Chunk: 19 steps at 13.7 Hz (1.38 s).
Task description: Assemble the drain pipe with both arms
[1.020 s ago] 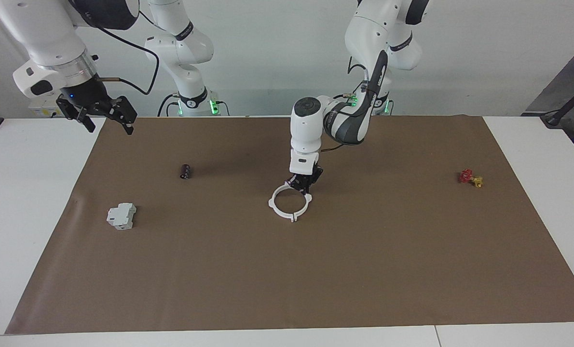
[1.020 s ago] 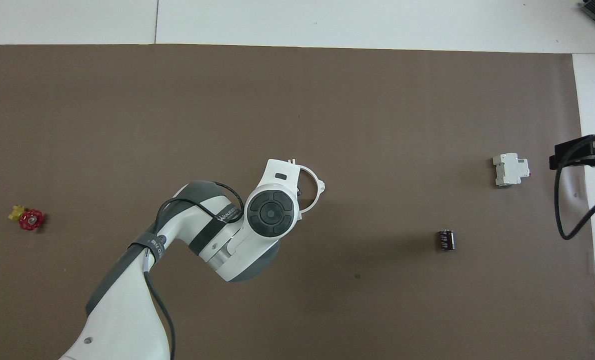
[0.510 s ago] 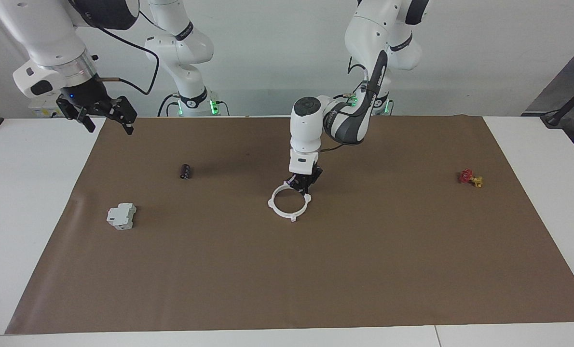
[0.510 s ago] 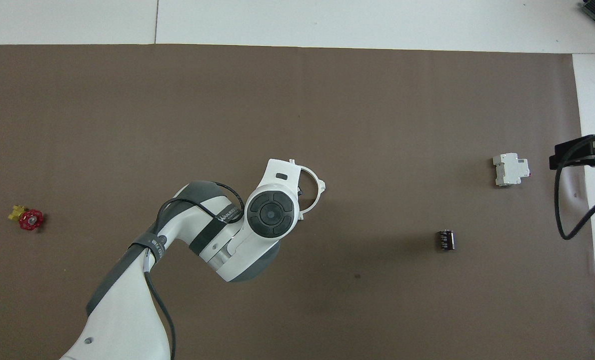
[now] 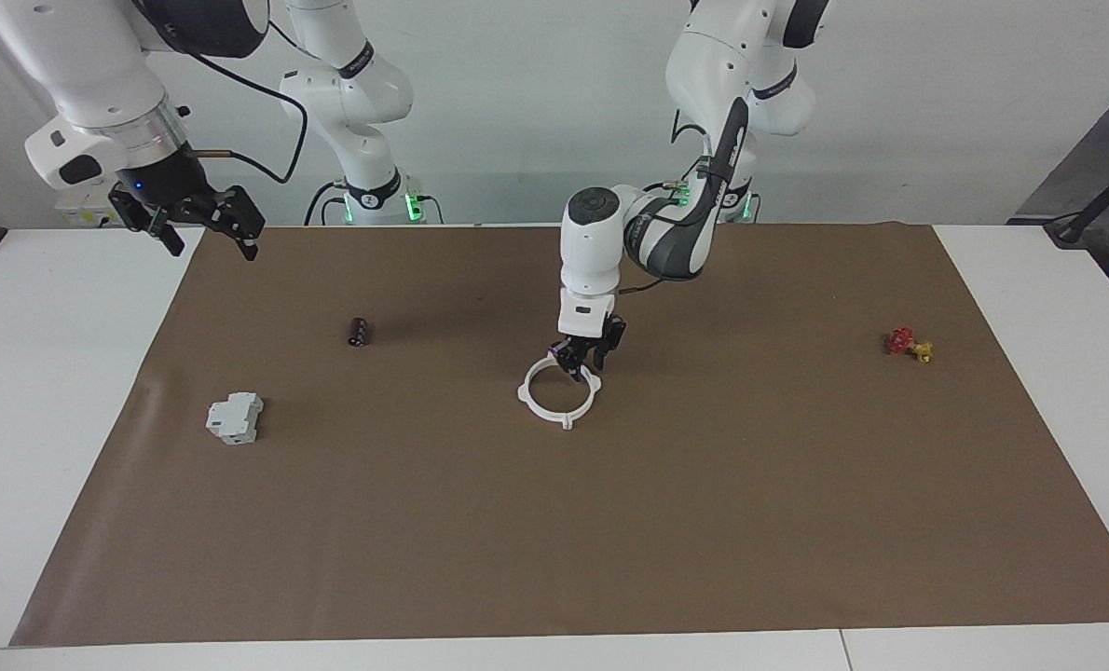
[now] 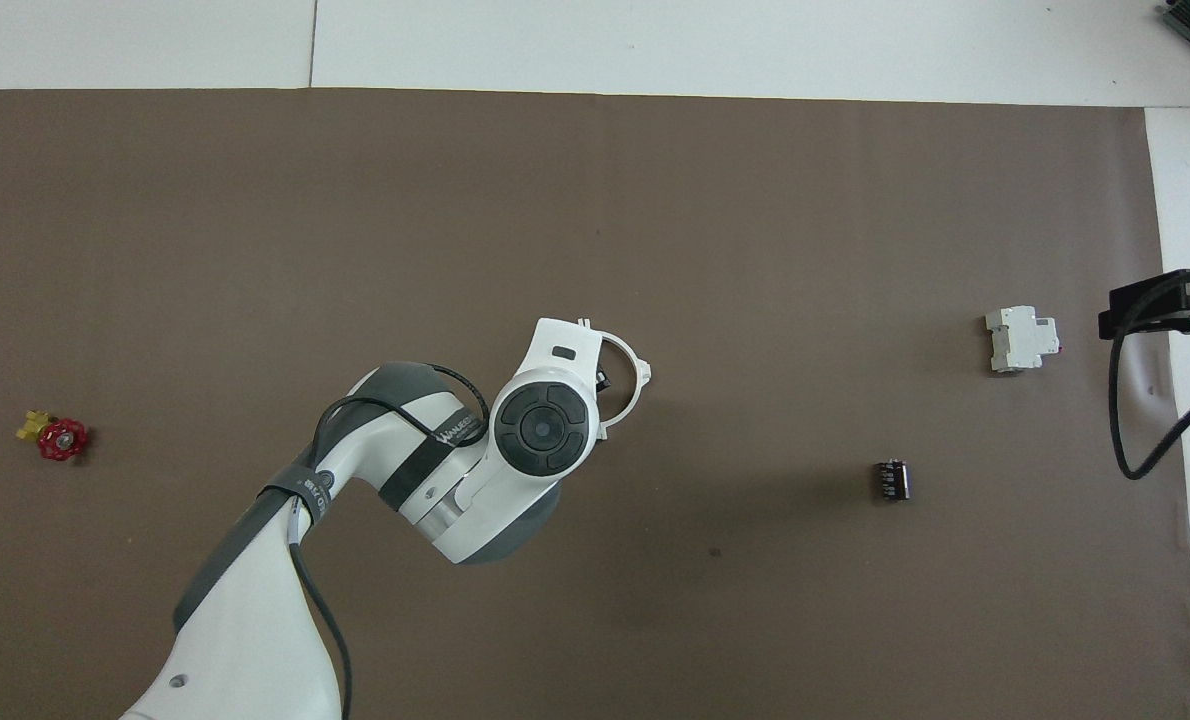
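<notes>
Left arm hides half the drain pipe overhead.

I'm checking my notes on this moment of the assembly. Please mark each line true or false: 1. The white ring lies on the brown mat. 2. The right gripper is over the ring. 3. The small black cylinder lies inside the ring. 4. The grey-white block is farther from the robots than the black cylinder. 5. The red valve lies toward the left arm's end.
1. The white ring lies on the brown mat: true.
2. False: the left gripper is over it; the right gripper waits at the mat's corner.
3. False: the black cylinder lies apart, toward the right arm's end.
4. The grey-white block: true.
5. The red valve: true.
</notes>
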Each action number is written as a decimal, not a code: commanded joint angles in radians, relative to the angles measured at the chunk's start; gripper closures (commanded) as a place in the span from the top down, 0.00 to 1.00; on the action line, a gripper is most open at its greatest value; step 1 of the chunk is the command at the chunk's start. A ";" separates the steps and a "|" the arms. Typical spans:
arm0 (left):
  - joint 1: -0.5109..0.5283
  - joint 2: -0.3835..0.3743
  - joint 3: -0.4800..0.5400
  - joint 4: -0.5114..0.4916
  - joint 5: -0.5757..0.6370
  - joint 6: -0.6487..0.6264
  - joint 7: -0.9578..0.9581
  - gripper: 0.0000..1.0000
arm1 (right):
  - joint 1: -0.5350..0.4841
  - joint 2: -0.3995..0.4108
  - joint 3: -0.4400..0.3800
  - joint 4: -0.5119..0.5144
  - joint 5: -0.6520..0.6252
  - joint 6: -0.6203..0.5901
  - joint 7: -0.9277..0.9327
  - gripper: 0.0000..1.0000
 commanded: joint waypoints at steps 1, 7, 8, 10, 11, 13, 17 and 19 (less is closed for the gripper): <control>-0.019 0.010 0.016 0.005 0.028 0.013 -0.014 1.00 | -0.012 -0.007 0.005 -0.015 0.003 0.025 -0.017 1.00; 0.016 -0.030 0.021 0.082 0.026 -0.175 0.055 1.00 | -0.009 -0.007 0.006 -0.015 -0.003 0.011 -0.018 1.00; 0.065 -0.065 0.017 0.093 0.019 -0.233 0.124 1.00 | -0.011 -0.007 0.006 -0.015 -0.003 0.013 -0.018 1.00; 0.152 -0.145 0.015 0.084 -0.021 -0.326 0.320 1.00 | -0.011 -0.007 0.006 -0.015 -0.001 0.013 -0.017 1.00; 0.197 -0.164 0.016 0.088 -0.044 -0.369 0.420 1.00 | -0.011 -0.007 0.006 -0.015 -0.001 0.013 -0.017 1.00; 0.275 -0.197 0.018 0.085 -0.049 -0.407 0.553 1.00 | -0.011 -0.007 0.006 -0.015 -0.001 0.013 -0.017 1.00; 0.424 -0.243 0.016 0.088 -0.054 -0.482 0.804 1.00 | -0.011 -0.007 0.006 -0.015 -0.001 0.013 -0.017 1.00; 0.494 -0.265 0.023 0.091 -0.112 -0.501 0.967 1.00 | -0.009 -0.007 0.006 -0.015 -0.001 0.013 -0.018 1.00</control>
